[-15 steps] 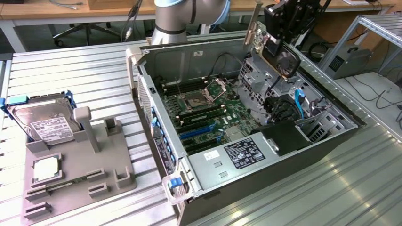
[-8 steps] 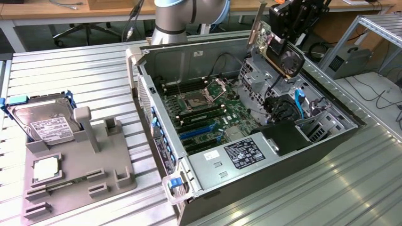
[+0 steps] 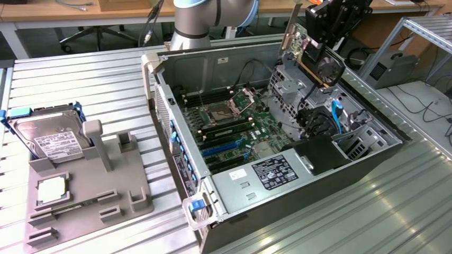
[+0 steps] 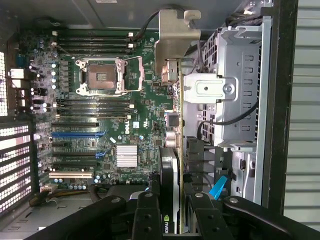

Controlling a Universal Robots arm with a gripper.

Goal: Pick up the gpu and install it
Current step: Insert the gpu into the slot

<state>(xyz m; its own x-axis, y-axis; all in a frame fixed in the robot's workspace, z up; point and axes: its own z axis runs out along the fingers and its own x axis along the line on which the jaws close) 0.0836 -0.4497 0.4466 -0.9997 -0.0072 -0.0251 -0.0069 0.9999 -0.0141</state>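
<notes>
— Drive [image 3: 51, 138] sits at the exterior view's left, in its grey stand [image 3: 92, 201] on the tabletop [image 3: 84, 79]. Where's your gpu?
— Further right, above the open case [image 3: 233, 180]. You have the gpu [image 3: 310, 53] clamped between the fingers [image 4: 148, 207], hanging over the drive-cage side.
— Its lie?
— Your card's long axis runs straight out from the fingers to its silver bracket [image 4: 172, 42]. The blue slots [image 4: 77, 134] lie off its flat side, well apart.

Dull silver metal bracket [image 4: 172, 40] on the gpu [image 3: 325, 66], glossy green motherboard [image 4: 147, 107].
</notes>
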